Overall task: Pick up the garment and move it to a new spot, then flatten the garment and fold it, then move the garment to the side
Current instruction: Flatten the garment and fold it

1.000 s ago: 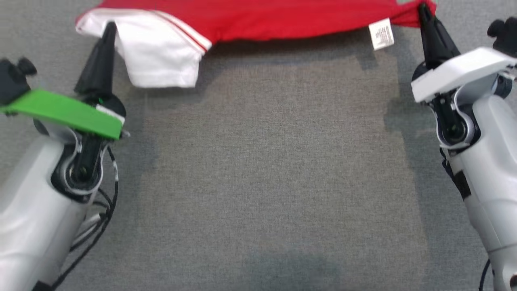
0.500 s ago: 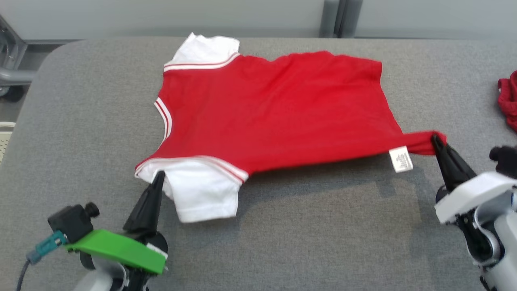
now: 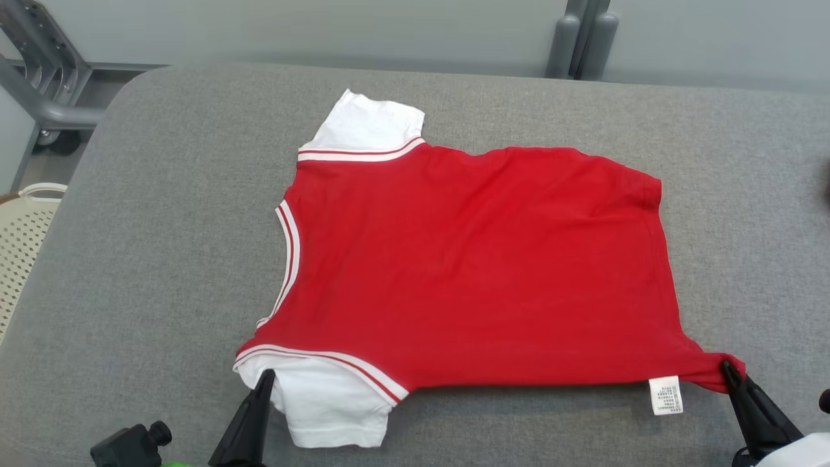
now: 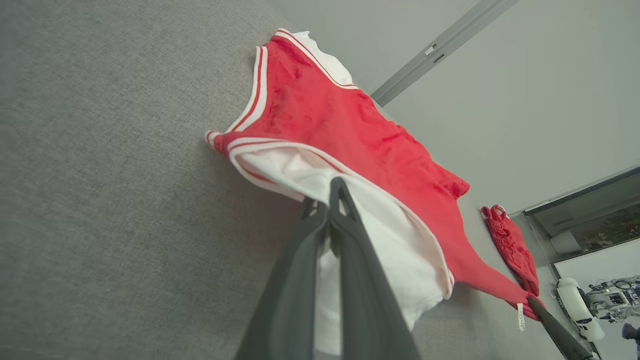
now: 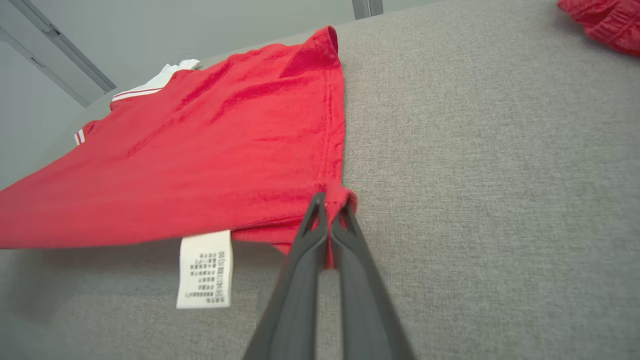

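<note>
A red-and-white garment lies spread across a grey fabric table, with a pale wall along the frame's top. The left gripper clamps its white sleeve, the right gripper its hem corner.

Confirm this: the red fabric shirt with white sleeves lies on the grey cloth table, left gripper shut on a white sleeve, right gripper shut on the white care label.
Wrong on one point: the right gripper is shut on the hem corner of the red fabric shirt; the white care label hangs free beside it. The right wrist view shows this.
</note>
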Motion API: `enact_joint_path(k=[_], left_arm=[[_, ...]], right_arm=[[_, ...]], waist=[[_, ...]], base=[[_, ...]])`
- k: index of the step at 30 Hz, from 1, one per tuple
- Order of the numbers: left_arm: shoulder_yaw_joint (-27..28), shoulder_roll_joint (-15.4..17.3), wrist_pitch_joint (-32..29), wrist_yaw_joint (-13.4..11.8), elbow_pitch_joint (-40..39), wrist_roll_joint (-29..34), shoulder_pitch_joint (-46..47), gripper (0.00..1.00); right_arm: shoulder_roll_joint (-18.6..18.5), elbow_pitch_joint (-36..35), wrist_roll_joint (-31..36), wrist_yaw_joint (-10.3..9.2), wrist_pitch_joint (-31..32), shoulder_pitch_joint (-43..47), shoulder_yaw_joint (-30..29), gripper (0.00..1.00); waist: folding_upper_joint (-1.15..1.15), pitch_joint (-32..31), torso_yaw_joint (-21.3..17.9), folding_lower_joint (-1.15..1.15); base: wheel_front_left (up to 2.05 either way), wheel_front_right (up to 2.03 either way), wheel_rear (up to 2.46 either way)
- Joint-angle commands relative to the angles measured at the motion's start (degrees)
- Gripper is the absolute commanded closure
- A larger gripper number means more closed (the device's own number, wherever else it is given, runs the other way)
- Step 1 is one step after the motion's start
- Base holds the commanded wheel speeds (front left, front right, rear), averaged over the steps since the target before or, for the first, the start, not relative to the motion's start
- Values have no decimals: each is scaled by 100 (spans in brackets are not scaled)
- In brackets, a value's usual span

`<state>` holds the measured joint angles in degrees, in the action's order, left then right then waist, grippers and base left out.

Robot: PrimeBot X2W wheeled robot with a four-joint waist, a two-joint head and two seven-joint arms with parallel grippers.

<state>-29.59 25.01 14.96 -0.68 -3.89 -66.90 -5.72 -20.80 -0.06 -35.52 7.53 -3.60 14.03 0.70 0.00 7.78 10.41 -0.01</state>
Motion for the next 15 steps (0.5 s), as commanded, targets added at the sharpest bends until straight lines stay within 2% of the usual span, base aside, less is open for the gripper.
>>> enact_joint_path(k=[1, 5, 9, 14, 15], left_arm=[[67, 67, 24, -46, -48, 90, -52, 100], [230, 129, 11, -126, -234, 98, -13, 100], [236, 333, -353, -228, -490, 82, 281, 100], [381, 495, -922, -533, -882, -291, 636, 100], [470, 586, -1188, -735, -992, -391, 849, 100]], right_arm=[[26, -123, 70, -8, 21, 88, -50, 100], [235, -571, 245, -8, 162, 148, -70, 100], [333, -812, 227, -7, 365, -30, -39, 100], [354, -1030, 68, -7, 642, -473, -72, 100], [390, -1033, 6, -5, 812, -882, -1, 100]], waist=[[0, 212, -68, 1], [0, 429, -205, 1], [0, 575, -286, 1], [0, 785, -456, 1], [0, 901, -567, 1]], base=[[0, 0, 0], [0, 0, 0], [0, 0, 0], [0, 0, 0], [0, 0, 0]])
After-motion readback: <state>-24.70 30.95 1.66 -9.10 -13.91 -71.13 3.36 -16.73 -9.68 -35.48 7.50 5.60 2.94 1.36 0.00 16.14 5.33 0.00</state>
